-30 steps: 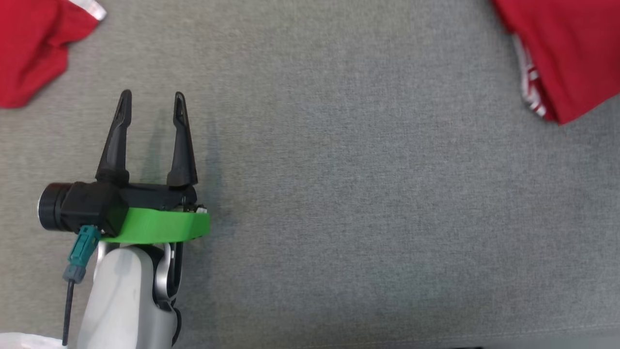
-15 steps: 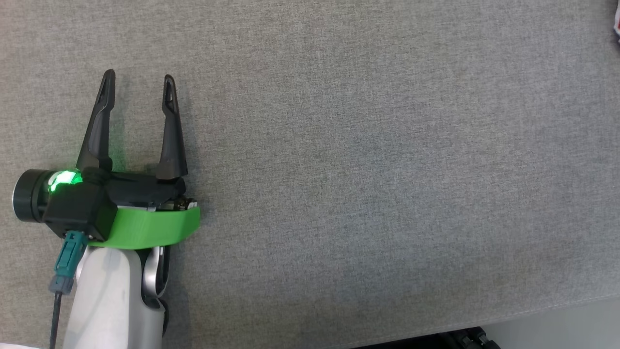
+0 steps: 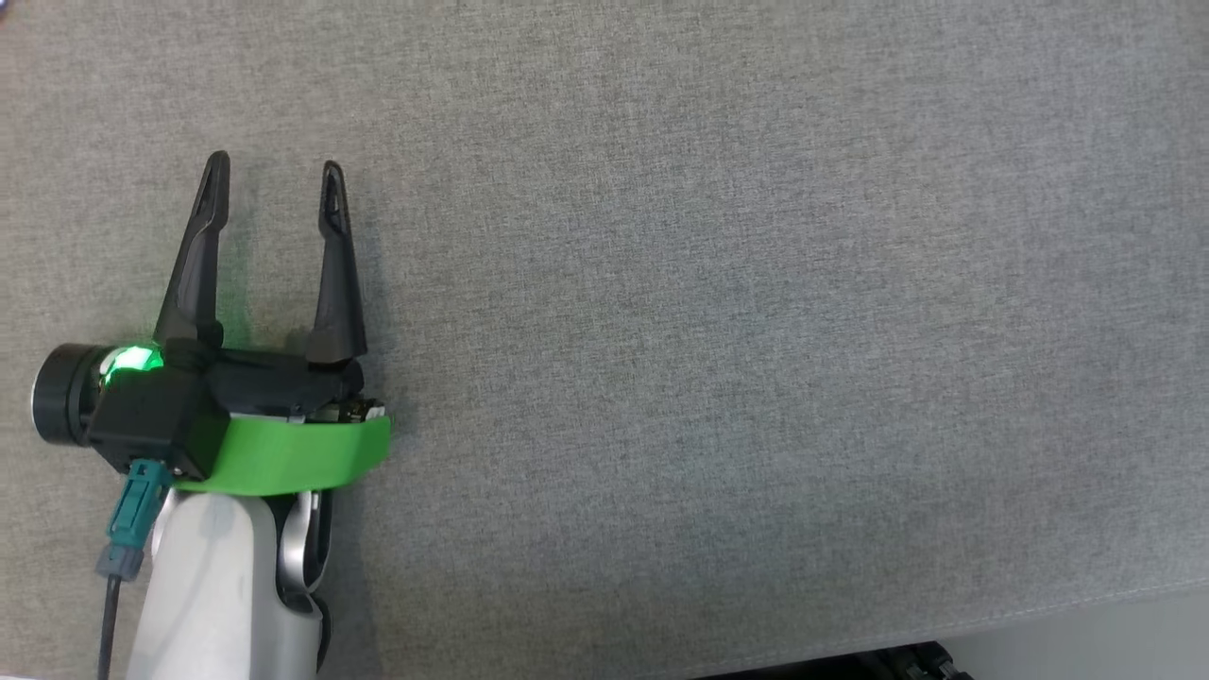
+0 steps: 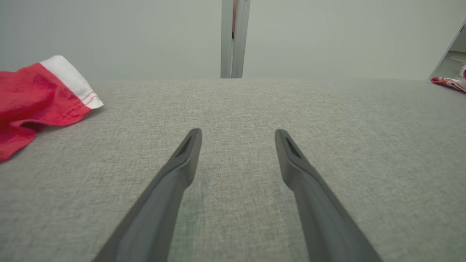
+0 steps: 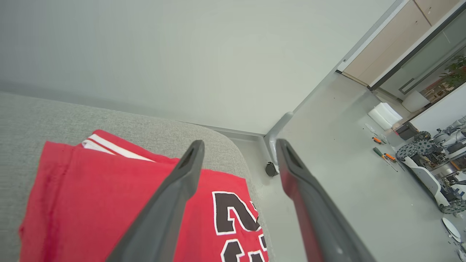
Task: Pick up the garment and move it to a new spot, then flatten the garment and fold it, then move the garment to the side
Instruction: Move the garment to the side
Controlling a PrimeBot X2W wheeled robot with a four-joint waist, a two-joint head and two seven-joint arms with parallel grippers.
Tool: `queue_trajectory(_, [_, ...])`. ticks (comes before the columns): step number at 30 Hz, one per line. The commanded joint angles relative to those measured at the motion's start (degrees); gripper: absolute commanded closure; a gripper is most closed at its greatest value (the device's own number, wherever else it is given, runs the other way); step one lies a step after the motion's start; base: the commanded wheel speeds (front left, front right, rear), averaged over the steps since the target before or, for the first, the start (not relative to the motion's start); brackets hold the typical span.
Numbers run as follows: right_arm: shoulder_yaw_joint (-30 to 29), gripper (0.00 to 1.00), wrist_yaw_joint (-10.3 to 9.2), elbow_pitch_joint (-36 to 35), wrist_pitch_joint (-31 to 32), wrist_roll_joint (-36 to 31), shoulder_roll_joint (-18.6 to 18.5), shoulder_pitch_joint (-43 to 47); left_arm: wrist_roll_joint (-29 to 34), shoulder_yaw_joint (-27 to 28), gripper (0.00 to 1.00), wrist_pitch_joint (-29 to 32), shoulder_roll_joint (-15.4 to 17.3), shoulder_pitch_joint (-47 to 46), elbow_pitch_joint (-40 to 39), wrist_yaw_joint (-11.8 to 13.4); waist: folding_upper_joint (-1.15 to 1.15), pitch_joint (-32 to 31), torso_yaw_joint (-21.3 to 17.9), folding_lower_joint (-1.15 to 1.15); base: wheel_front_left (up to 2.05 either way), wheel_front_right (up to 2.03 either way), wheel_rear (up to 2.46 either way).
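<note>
The right gripper (image 5: 240,143) has its two dark fingers spread apart with nothing between them. It hangs over the folded red jersey with black-and-white numerals (image 5: 109,203), which lies under and behind the fingertips on the grey woven upholstered surface (image 5: 36,116). The jersey sits by that surface's rounded corner, and beyond the fingertips is the pale floor (image 5: 327,182).

The jersey looks folded and set aside, so the step in hand is probably letting go and backing off. To do that well, the gripper should rise straight up with the fingers kept wide, so that neither tip snags a layer and pulls the fold open. It should not sweep toward the corner, since the jersey's edge lies close to the drop.

The left gripper (image 3: 274,168) is also open and empty, low over bare grey fabric. A loose red cloth with a white hem (image 4: 36,94) lies ahead of its fingers and off to their left.

A second ago red fabric showed at both upper corners of the head view. The whole picture has shifted since then, so the camera turned and the cloth did not move. The green light (image 3: 127,361) on the left wrist was dark then and is lit now. The left fingers are as wide apart as before.
</note>
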Motion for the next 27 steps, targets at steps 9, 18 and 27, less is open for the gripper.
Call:
queue_trajectory(9, [-2.12,0.00,-0.13,-9.60,-1.23,-4.20,3.86,5.36,-2.29,2.96,0.00,0.04,-0.39,4.43,3.08,0.72,0.00,-9.10,0.77,-0.01,0.00,0.00,0.00])
queue_trajectory(18, [-10.83,0.00,-0.13,-24.44,-1.25,-8.93,12.87,20.00,-3.91,6.09,0.00,0.05,-0.79,10.11,4.36,0.90,0.00,-18.41,1.27,-0.01,0.00,0.00,0.00])
queue_trajectory(27, [-18.71,0.00,-0.12,-35.19,-1.26,-13.28,22.51,37.29,-5.33,5.75,0.00,0.05,-0.94,13.82,5.92,0.82,0.00,-24.80,3.14,-0.01,0.00,0.00,0.00])
